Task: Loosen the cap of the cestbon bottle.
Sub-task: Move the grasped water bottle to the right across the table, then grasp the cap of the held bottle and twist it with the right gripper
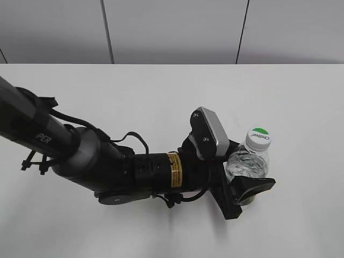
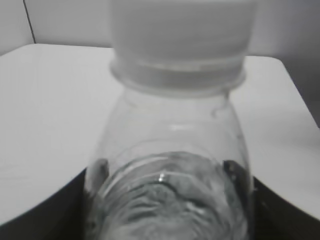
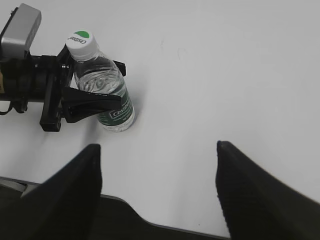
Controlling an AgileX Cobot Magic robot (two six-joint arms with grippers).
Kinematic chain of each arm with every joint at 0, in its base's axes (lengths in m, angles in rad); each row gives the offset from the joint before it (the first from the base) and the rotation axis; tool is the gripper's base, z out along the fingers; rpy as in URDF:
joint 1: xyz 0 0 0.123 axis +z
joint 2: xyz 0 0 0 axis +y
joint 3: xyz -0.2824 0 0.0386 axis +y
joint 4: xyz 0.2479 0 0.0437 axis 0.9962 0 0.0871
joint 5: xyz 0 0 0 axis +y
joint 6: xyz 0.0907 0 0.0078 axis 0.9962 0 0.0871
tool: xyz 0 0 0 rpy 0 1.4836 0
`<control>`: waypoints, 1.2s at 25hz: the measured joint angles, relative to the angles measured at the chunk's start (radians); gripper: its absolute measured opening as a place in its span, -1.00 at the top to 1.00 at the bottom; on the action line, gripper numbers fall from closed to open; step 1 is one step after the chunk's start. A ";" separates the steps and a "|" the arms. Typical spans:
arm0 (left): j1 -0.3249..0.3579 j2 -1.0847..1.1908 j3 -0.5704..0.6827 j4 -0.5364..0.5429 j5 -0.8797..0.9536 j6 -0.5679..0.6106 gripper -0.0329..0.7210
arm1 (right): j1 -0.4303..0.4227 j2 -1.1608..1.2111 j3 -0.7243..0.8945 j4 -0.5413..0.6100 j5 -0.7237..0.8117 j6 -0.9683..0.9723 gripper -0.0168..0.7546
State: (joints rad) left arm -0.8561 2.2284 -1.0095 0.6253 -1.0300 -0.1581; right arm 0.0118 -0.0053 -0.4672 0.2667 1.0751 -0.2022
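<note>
The cestbon bottle (image 1: 248,164) stands upright on the white table (image 1: 134,91), clear with a dark green label band (image 3: 117,114). Its cap (image 1: 258,137), half green and half white on top, sits on the neck. My left gripper (image 1: 249,185) is shut on the bottle's body below the shoulders. In the left wrist view the bottle (image 2: 170,150) and cap (image 2: 180,30) fill the frame between the dark fingers (image 2: 170,212). My right gripper (image 3: 157,165) is open and empty, high over the table, to the right of the bottle (image 3: 111,85) and apart from it.
The left arm (image 1: 80,156) lies across the table from the left, with its wrist camera block (image 1: 210,131) just left of the cap. A grey panelled wall (image 1: 172,29) stands behind the table. The table's near edge shows under the right gripper (image 3: 165,230).
</note>
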 joint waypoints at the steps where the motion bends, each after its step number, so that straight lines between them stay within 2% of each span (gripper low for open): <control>1: 0.000 0.001 0.000 0.000 -0.005 0.000 -0.46 | 0.000 0.000 0.000 0.000 0.000 0.000 -0.45; 30: 0.000 0.012 -0.001 0.003 -0.034 0.000 -0.46 | 0.000 0.031 -0.003 0.015 -0.003 0.011 -0.45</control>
State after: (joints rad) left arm -0.8561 2.2400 -1.0104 0.6284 -1.0635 -0.1581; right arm 0.0118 0.0259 -0.4700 0.2821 1.0721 -0.1912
